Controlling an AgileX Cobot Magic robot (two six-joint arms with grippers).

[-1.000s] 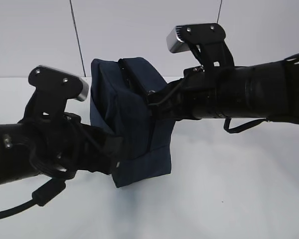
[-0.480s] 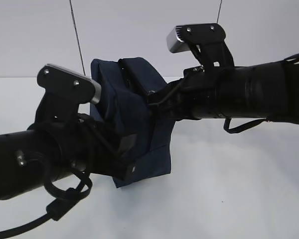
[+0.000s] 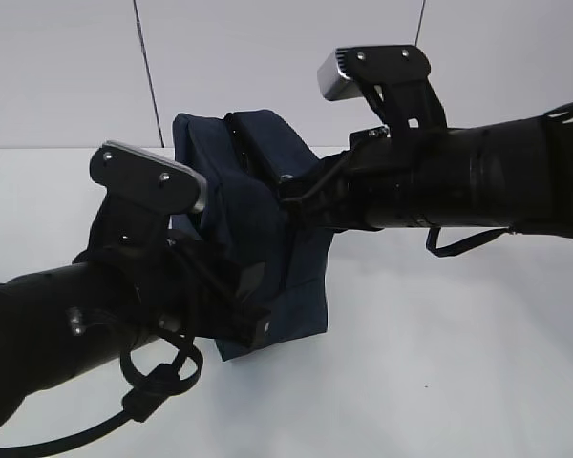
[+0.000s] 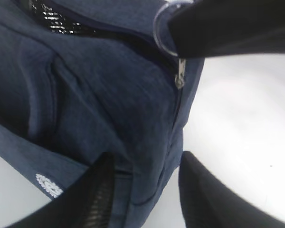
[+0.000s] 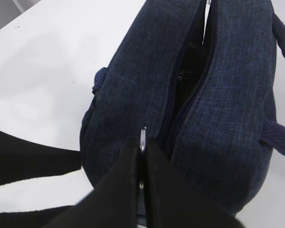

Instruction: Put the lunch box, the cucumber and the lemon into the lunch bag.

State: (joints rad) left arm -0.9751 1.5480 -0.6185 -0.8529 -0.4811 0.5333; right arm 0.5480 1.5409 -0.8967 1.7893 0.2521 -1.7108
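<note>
The right claw (image 5: 141, 178) pinches the metal ring pull (image 5: 143, 137) at the lunch bag's (image 5: 128, 90) gaping zipper.

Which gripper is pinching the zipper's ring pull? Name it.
The right gripper: shut on the metal ring pull at the lunch bag zipper. The left gripper stands apart around the bag's lower corner.

The exterior view looks along the bench (image 3: 458, 363) at about object height, facing the back wall, with both arms close in front. The left wrist view looks from very near at the side of the lunch bag (image 4: 99, 104). The right wrist view looks down on its open top (image 5: 228, 95). All three views share this bag (image 3: 258, 229).
</note>
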